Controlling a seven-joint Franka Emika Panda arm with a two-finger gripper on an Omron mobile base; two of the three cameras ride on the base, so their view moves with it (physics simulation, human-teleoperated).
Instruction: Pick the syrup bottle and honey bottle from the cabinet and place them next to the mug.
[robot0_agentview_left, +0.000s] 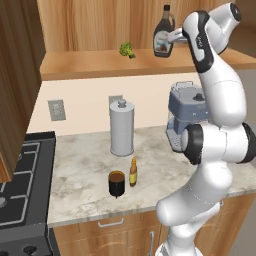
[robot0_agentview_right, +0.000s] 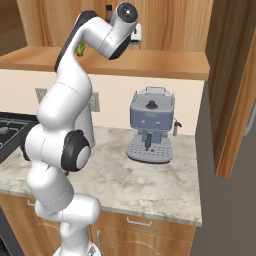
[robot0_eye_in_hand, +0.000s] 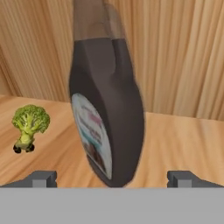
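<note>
A white robot arm reached up to the shelf of the light-brown wooden cabinet (robot0_agentview_left: 100, 65) above a marble desk (robot0_agentview_left: 80, 175). Its gripper (robot0_eye_in_hand: 112, 178) stood wide, holding nothing, with one dark fingertip on each side of the syrup bottle (robot0_eye_in_hand: 107, 109) in the hand view. The syrup bottle, a dark brown jug with a pale oval label, stood upright on the shelf board close in front of the gripper; whether the fingertips touched it could not be told. A small piece of broccoli (robot0_agentview_left: 127, 50) lay on the same shelf, well to the bottle's left. Down on the desk, the slim amber honey bottle (robot0_agentview_left: 133, 172) stood upright just beside the short black mug (robot0_agentview_left: 116, 183), on its right. A tall grey canister (robot0_agentview_left: 122, 128) with a knob stood behind them near the wall. A blue-grey coffee machine (robot0_agentview_right: 151, 131) sat farther right on the desk, and a black stove (robot0_agentview_left: 20, 185) sat at the left end.
</note>
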